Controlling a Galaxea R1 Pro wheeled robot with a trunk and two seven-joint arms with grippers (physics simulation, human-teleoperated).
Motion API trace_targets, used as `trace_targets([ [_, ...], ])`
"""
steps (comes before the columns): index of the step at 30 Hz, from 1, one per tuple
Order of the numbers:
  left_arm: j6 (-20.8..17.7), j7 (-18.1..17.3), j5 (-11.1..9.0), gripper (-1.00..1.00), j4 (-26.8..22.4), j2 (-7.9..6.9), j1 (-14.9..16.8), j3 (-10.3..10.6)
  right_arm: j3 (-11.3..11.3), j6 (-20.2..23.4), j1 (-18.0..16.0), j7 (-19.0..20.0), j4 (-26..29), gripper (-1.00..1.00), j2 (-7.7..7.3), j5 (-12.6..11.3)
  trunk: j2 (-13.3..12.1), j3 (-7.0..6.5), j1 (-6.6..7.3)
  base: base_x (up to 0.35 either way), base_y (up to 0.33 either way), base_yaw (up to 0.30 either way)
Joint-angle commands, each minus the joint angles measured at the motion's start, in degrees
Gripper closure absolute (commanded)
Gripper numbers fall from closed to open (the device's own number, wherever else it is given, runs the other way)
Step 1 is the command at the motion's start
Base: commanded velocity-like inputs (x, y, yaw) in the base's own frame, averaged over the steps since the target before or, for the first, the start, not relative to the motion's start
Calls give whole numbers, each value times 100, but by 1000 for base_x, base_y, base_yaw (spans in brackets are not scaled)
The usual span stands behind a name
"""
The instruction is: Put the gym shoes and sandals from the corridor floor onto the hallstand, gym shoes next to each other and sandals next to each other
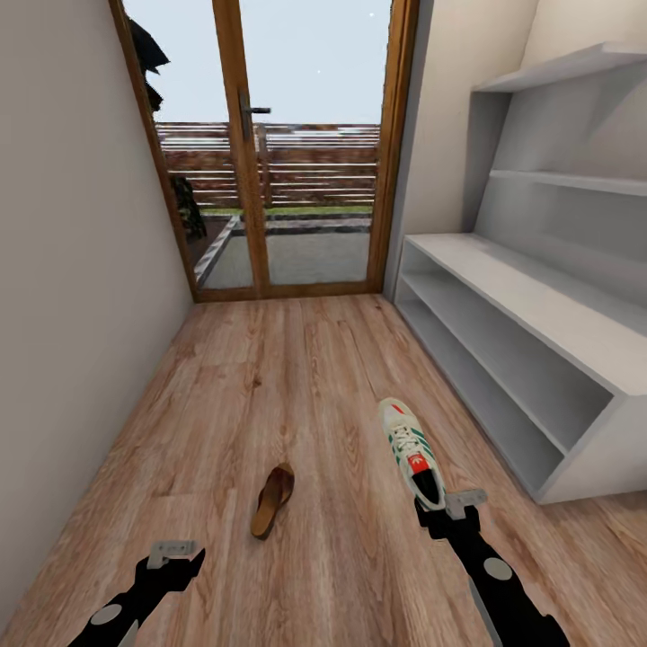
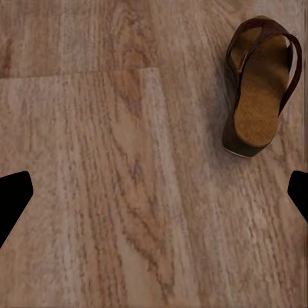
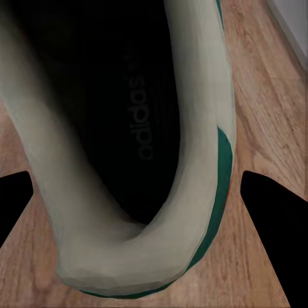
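Right jaws [image 1: 447,512] closed on gym shoe [image 1: 412,452] heel, floor [image 1: 270,377] clear alongside.

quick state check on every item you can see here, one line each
gym shoe: held up off the floor, heel in the right end effector
sandal: on the floor, sole down, untouched
hallstand: shelves bare, no shoes on it yet
right end effector: closed, fingers either side of the shoe's heel, clamped
left end effector: open, holds nothing, above bare floor beside the sandal
glass door: shut
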State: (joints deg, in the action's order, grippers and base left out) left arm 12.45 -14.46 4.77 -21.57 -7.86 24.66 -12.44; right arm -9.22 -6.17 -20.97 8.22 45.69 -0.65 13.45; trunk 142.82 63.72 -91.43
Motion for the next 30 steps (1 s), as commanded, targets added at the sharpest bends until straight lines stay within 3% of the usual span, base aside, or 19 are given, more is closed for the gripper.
trace_targets([
  [1, 20, -38, 50, -100, 5, 3, 4, -48, -27, -25, -4, 39, -2, 100, 4, 52, 2, 5, -2, 295, -148, 0],
  [8, 20, -39, 50, -100, 10, 3, 8, -48, -27, -24, -4, 39, 1, 100, 3, 52, 2, 5, -2, 320, -67, -62],
  [21, 20, -39, 50, -100, 12, 3, 13, -48, -23, -23, -4, 39, 25, 100, 22, 52, 2, 5, -2, 336, -6, -254],
  [30, 29, -39, 50, -100, 12, 3, 10, -48, -18, -38, -4, 39, 26, 100, 37, 61, 2, 5, -2, 330, 59, -53],
])
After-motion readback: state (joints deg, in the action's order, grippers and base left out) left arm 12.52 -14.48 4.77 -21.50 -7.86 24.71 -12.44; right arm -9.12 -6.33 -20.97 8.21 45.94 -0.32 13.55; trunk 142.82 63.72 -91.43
